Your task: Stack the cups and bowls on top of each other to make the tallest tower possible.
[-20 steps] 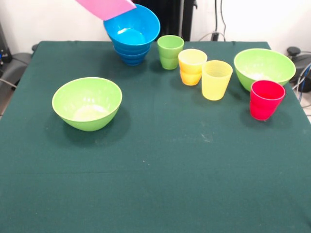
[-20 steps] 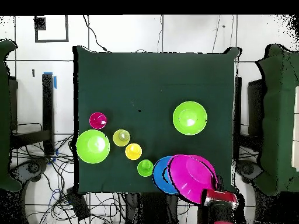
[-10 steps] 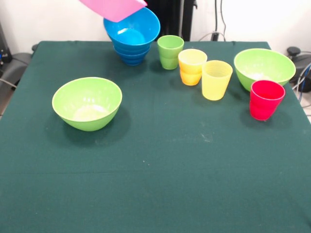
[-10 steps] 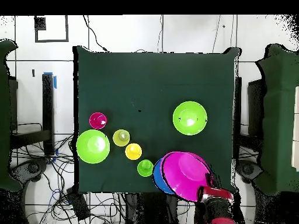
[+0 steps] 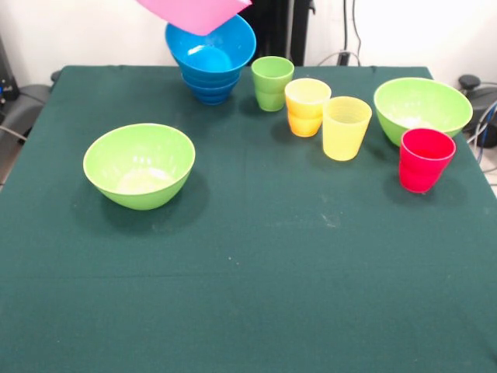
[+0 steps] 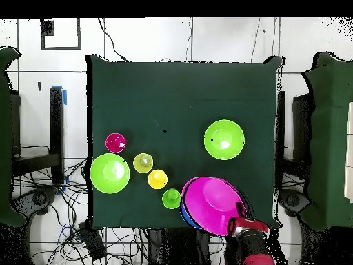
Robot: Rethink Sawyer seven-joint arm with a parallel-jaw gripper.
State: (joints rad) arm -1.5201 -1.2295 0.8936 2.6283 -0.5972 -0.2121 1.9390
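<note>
The gripper (image 6: 238,226) pinches the rim of the big pink bowl (image 6: 212,204). The bowl hangs right above the tower (image 5: 210,58) of blue bowls at the table's (image 5: 248,264) robot side, so I think it only needs to go straight down.

The pink bowl (image 5: 196,13) is cropped at the top, and overhead it seemingly hides most of the tower (image 6: 185,209).

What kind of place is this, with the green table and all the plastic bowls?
Probably a robotics lab: a green-clothed table on a gridded floor, loose cables around it, and a robot's end effector carrying a pink bowl over stacked blue bowls.
</note>
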